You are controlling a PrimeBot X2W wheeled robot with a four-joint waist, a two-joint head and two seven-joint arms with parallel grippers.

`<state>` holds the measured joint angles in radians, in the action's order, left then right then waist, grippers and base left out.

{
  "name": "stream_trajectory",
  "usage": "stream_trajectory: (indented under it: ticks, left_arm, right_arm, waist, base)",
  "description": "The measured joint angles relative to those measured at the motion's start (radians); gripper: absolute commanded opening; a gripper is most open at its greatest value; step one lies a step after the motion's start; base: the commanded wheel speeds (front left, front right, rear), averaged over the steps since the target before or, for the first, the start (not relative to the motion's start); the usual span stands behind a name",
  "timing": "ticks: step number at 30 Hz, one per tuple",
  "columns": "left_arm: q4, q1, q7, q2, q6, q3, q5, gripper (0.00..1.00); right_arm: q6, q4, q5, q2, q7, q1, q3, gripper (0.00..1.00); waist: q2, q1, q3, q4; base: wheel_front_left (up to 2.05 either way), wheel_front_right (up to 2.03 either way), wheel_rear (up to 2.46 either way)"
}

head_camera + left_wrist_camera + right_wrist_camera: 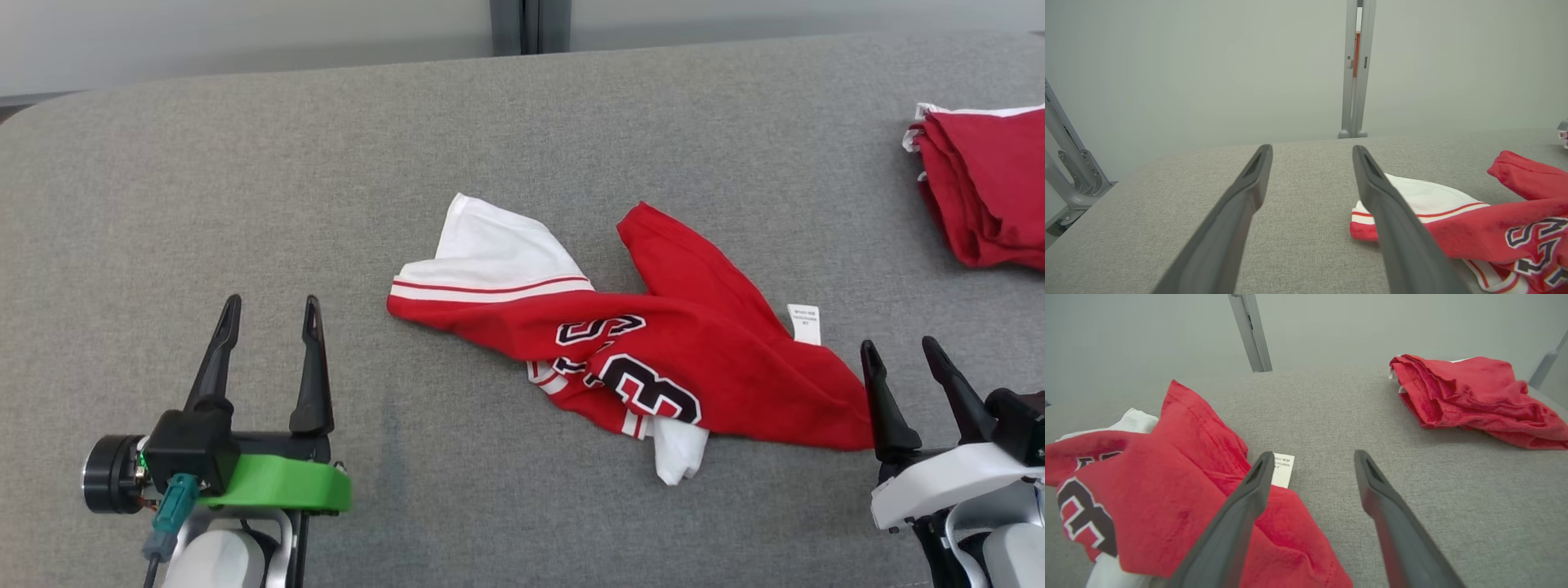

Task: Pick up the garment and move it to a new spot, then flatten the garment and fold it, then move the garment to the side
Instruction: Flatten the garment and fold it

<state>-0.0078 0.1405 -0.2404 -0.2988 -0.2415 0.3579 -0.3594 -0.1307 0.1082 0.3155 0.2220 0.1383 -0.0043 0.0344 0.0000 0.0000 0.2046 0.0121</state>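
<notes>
We judge the pick-up not yet begun: our left hand [271, 300] and right hand [900, 343] gape empty either side of the crumpled red jersey [694, 359], so next we grasp it.

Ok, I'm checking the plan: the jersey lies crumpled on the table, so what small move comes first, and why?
Probably ease the right tool left onto the nearest red corner of the jersey and close. It is open, empty and right at that corner; the left tool, also open, stands farther off.
</notes>
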Motion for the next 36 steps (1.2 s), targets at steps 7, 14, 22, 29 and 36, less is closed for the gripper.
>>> stream_trajectory:
  ticks: [7,14,22,29,36]
  left_arm:
    - [0.015,0.041,-0.007,0.007,0.012,0.004,0.003,1.0]
    - [0.034,0.057,-0.015,0.017,0.019,0.006,0.003,1.0]
    - [0.048,0.061,-0.017,0.028,0.022,0.003,0.005,1.0]
    - [0.049,0.06,-0.021,0.035,0.026,-0.001,0.009,1.0]
    - [0.049,0.06,-0.021,0.047,0.031,-0.005,0.01,1.0]
  right_arm:
    - [0.0,0.166,0.04,0.039,-0.015,-0.069,-0.08,1.0]
    - [0.0,0.237,0.102,0.076,-0.041,-0.134,-0.17,0.0]
    - [0.0,0.184,0.123,0.142,-0.012,-0.217,-0.167,0.0]
    - [0.0,0.078,0.033,0.142,0.085,-0.313,-0.02,0.0]
    - [0.0,0.143,-0.002,0.006,0.087,-0.159,0.114,0.0]
  waist:
    - [0.0,0.0,0.065,0.013]
    - [0.0,0.0,0.091,0.029]
    - [0.0,0.0,0.073,0.033]
    - [0.0,0.0,0.056,0.028]
    - [0.0,0.0,0.054,0.033]
  base:
    - [0.0,0.0,0.0]
    - [0.0,0.0,0.0]
    - [0.0,0.0,0.0]
    - [0.0,0.0,0.0]
    - [0.0,0.0,0.0]
